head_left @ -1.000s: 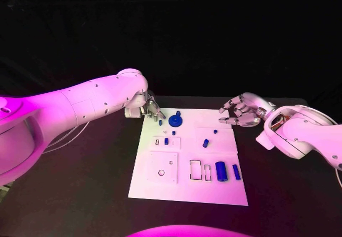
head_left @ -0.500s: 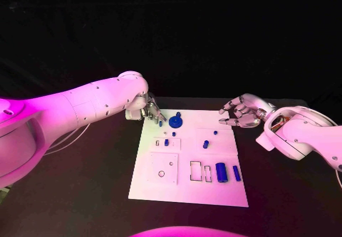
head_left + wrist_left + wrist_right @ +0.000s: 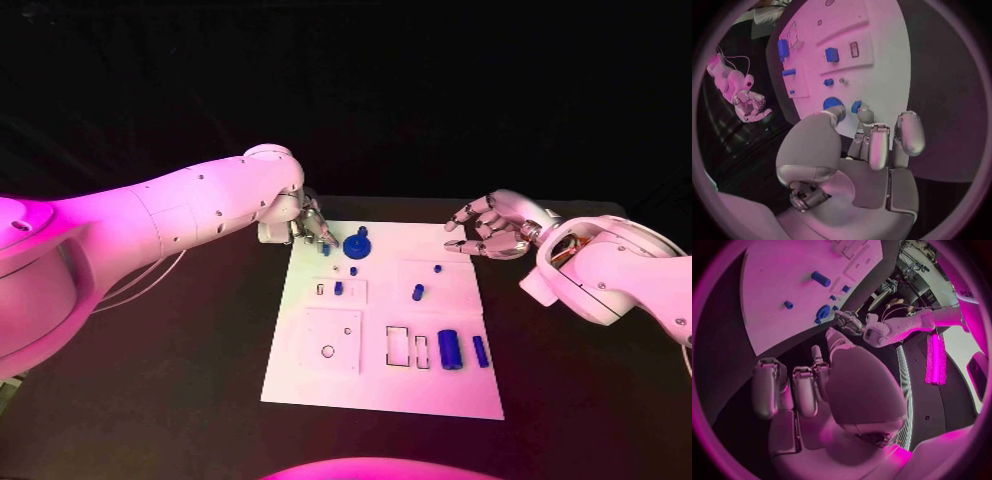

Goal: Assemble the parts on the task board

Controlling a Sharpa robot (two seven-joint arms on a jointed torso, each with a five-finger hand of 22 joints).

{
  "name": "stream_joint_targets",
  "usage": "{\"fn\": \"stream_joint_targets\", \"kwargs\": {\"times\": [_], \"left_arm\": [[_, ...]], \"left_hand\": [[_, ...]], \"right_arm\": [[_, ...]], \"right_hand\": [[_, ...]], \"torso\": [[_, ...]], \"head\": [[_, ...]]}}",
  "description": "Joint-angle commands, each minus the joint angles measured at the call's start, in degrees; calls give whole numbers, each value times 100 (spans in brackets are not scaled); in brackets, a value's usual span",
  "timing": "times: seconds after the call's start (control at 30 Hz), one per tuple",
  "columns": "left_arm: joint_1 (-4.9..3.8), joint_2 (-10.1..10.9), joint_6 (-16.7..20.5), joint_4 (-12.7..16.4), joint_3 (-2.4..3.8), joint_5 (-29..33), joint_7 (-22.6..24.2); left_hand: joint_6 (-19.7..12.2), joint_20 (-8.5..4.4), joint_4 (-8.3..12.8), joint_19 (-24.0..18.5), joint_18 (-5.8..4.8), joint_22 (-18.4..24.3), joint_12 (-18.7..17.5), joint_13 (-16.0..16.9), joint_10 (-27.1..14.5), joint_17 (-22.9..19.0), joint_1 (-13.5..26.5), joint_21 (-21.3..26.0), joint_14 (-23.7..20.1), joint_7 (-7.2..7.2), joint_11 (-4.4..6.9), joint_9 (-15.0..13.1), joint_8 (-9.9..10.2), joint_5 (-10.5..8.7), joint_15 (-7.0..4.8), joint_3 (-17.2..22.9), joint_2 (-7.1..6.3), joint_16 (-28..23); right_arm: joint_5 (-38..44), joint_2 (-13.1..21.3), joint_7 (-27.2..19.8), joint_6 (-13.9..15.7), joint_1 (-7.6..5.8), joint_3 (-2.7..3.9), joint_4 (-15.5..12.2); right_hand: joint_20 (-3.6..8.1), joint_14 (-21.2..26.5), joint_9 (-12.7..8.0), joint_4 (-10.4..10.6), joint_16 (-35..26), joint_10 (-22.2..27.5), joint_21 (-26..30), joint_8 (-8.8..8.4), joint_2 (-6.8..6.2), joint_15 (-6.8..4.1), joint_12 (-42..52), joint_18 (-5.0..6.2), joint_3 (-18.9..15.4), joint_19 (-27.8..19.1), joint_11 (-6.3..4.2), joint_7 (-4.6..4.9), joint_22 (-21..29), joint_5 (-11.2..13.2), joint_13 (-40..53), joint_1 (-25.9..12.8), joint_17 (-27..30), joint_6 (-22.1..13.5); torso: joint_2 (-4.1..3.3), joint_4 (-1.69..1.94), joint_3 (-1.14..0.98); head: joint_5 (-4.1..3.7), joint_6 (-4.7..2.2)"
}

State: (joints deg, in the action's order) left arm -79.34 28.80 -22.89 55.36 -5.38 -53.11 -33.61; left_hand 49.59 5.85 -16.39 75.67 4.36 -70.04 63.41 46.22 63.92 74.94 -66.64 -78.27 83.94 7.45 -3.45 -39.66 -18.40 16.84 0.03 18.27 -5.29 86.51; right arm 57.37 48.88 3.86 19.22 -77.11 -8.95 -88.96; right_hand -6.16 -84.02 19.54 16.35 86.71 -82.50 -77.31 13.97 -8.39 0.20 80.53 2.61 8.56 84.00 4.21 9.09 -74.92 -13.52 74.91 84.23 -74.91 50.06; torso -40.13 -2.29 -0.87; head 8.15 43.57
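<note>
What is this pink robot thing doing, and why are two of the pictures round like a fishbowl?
It is a robot with two white arms, and each arm ends in a silver hand. The square picture comes from a camera on its head, looking down at a black table. The round pictures come from small cameras at its wrists, looking out over each hand, so straight lines look bent.

On the table lies a white task board with small blue parts on it, like a round blue piece near the far edge and a blue cylinder nearer the robot.

The left hand reaches over the board's far corner, fingertips close to the round piece. The right hand hovers beside the board, fingers curled, holding nothing that I can see.
</note>
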Motion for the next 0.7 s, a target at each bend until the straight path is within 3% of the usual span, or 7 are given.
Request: {"fn": "stream_joint_targets", "kwargs": {"times": [0.03, 0.4, 0.7], "left_arm": [[1, -18, -110, -18, 2, 76, 22], [1, -36, -151, -70, 1, 108, 6], [1, -50, -126, -84, -1, 137, 46]], "left_hand": [[62, -31, 2, 19, 41, 1, 15, -7, -13, 925, -76, -3, 339, -1, 38, -1, -46, 22, -45, 47, 2, 17], [183, -60, 25, 12, 43, 4, 14, -20, -15, 920, -251, 4, 336, -61, 88, -76, -249, 19, -86, 133, 17, 16], [100, -135, 216, 28, 37, -28, -1, -44, 24, 933, -756, -3, 345, -167, 187, -401, -731, 6, -177, 610, 103, 27]], "right_arm": [[30, -4, -32, -45, 2, 0, -1], [30, -21, -27, -56, 2, 0, 6], [30, -17, -25, -53, 2, 0, 2]], "right_hand": [[32, -417, 5, 11, -18, 37, 34, 18, -24, -29, -25, 40, 39, -4, -1, 1, -677, -2, 695, -14, -795, -26], [32, -418, 5, 13, -17, 35, 30, 21, -20, -29, -24, 39, 42, -2, -1, 1, -680, -4, 696, -20, -799, -26], [32, -417, 6, 13, -18, 33, 27, 24, -16, -29, -21, 38, 46, 0, -2, 0, -683, -5, 697, -22, -796, -26]], "torso": [[0, 1, 3], [0, -4, 0], [-2, 2, -1]], "head": [[-6, 14], [-1, 28], [-9, 43]]}}
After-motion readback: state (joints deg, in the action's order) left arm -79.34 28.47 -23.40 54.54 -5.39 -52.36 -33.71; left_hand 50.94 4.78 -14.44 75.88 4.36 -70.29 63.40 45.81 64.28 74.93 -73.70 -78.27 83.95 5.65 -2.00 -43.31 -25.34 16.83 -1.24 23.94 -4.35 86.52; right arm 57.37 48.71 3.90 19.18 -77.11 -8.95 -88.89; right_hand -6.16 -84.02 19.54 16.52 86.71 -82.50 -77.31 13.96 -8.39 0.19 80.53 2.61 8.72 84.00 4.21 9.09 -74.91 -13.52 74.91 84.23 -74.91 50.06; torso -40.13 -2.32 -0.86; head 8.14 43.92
